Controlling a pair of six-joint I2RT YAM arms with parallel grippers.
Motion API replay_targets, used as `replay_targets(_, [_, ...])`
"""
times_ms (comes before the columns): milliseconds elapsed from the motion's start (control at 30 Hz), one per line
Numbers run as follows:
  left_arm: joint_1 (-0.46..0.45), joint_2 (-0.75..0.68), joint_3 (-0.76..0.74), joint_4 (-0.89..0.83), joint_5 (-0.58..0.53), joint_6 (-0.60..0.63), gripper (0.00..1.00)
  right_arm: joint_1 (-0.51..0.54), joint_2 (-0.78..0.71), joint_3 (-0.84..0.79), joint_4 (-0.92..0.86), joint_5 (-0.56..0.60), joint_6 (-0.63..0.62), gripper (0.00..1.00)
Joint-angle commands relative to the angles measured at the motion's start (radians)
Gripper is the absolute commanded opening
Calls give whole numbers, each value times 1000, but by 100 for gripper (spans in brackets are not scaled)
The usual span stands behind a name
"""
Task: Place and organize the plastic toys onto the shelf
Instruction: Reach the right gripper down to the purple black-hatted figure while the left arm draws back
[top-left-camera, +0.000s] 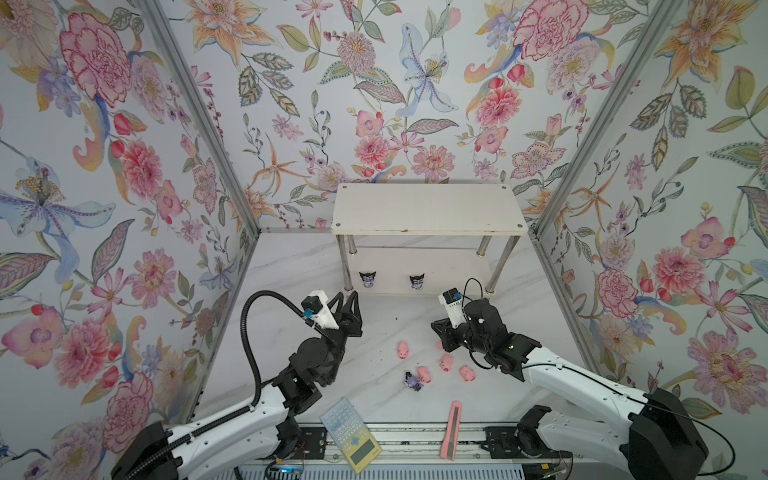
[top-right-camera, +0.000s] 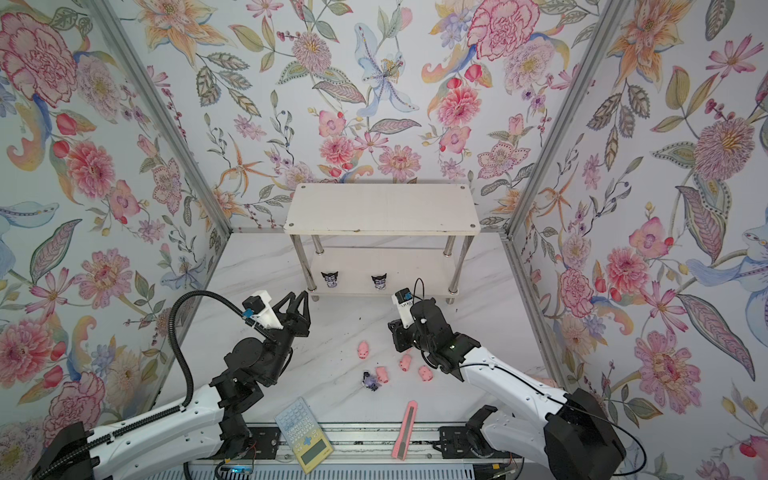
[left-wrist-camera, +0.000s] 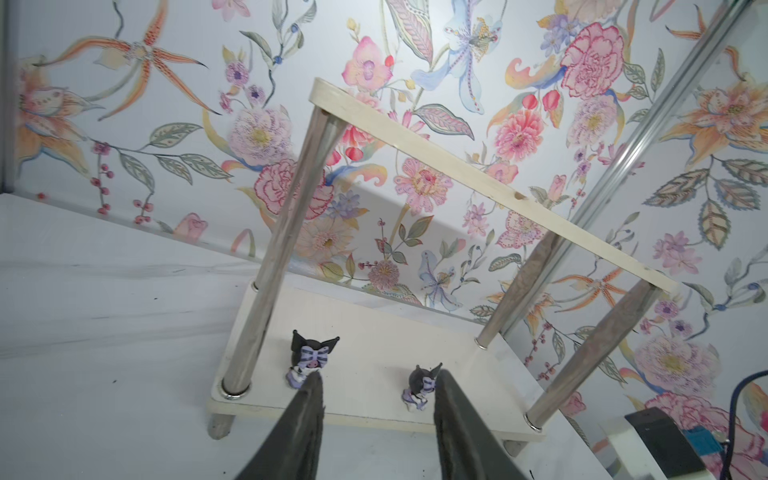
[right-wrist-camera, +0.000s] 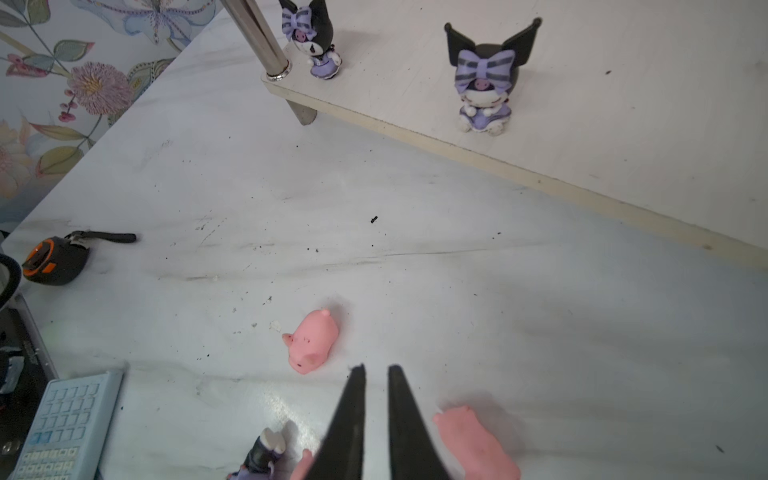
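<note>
two figurines (top-left-camera: 368, 279) on the shelf (top-left-camera: 428, 208) — pigs (top-left-camera: 402, 350) on the table (top-left-camera: 374, 324).

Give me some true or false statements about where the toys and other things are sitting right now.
1. Two black-and-purple figurines stand on the lower board of the shelf. True.
2. A pig sits on the top board. False: the top board is bare; the pigs lie on the table.
3. A third figurine lies on the table beside a pig. True.
4. The calculator rests on the shelf. False: it lies at the table's front edge.
</note>
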Motion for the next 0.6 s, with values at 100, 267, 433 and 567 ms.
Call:
replay_targets(100, [3, -75, -30, -157, -219, 37, 48, 97, 57, 68, -183, -7, 2, 56])
replay_targets(267, [47, -72, -62, -20, -199, 79, 53, 231, 25, 53, -308, 35, 78, 64])
replay_targets(433, [98, -2, -45, 3, -139, 68, 55, 384, 53, 31, -331, 80, 159, 67])
replay_targets(567, [120, 20, -52, 13, -95, 44, 56, 427, 133, 41, -331, 79, 162, 65])
